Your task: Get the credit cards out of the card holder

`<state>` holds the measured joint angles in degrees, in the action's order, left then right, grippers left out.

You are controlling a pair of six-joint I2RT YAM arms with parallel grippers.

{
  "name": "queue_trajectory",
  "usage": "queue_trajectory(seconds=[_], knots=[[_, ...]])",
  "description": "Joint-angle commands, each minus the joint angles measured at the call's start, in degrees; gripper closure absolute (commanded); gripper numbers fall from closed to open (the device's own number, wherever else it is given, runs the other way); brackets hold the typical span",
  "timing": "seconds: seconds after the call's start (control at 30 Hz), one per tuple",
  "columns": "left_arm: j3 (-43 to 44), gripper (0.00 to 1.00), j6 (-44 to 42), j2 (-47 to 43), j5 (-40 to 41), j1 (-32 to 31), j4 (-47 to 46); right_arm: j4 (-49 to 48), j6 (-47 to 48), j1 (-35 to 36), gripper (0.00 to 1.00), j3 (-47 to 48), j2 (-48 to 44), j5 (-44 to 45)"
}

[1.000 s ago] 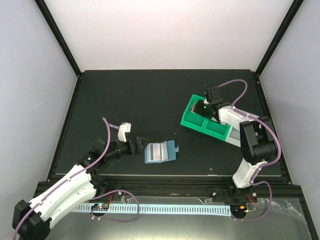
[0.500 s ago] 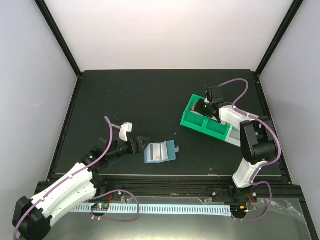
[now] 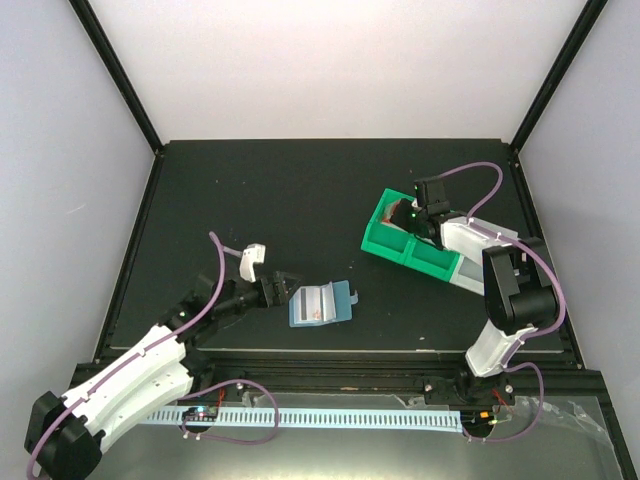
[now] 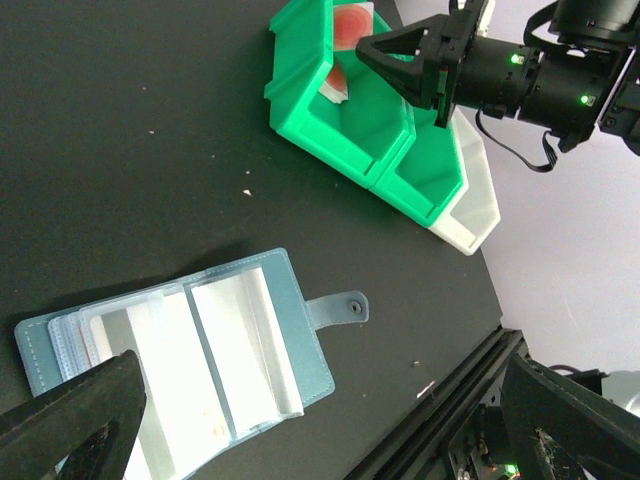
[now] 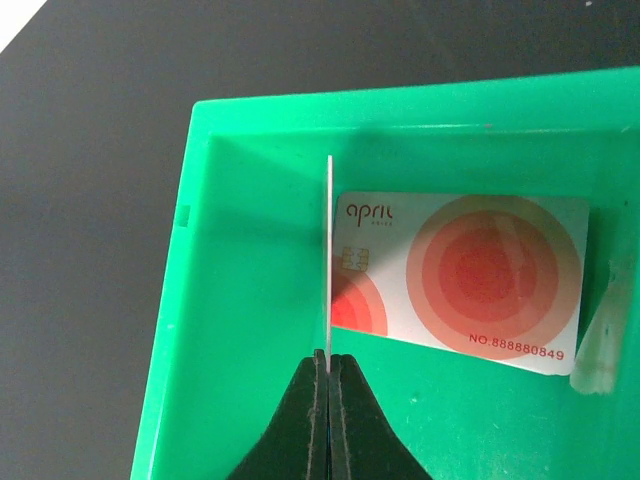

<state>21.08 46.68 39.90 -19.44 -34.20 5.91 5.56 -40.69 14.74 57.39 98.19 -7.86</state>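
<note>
The light blue card holder (image 3: 318,305) lies open on the black table, its clear pockets (image 4: 200,360) glaring white so I cannot make out their contents. My left gripper (image 3: 285,290) is open just left of it, its fingers (image 4: 80,415) wide apart over the holder's near end. My right gripper (image 5: 327,355) is shut on a thin credit card (image 5: 328,250), seen edge-on, over the green bin (image 5: 250,400). Another credit card (image 5: 470,280), whitish with red circles, lies flat inside that bin. From above, the right gripper (image 3: 412,212) hangs over the bin's left compartment.
The green bin (image 3: 405,245) has two compartments, and a clear bin (image 3: 468,272) adjoins it on the right. The holder's snap tab (image 4: 335,308) sticks out toward the table's right edge. Black frame posts border the table.
The right gripper has closed the last bit onto the card and edged slightly right over the bin. The left gripper has crept a little nearer the holder, still open.
</note>
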Motion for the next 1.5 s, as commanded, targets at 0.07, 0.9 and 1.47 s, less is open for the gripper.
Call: queue_trajectory(seconds=[0.07, 0.9, 1.47], knots=[[2.23, 0.01, -0.08, 1.53, -1.81, 0.18, -1.81, -3.02, -0.93, -0.42, 0.99, -0.43, -1.22, 2.28], [1.74, 0.01, -4.49, 11.83, -0.01, 0.36, -4.19, 7.48, -0.56, -0.47, 0.56, 1.06, -8.82, 4.52], [3.51, 0.01, -3.81, 19.47, -4.78, 0.65, -4.84, 5.47, 7.32, 0.09, 0.99, 5.62, -1.04, 2.50]])
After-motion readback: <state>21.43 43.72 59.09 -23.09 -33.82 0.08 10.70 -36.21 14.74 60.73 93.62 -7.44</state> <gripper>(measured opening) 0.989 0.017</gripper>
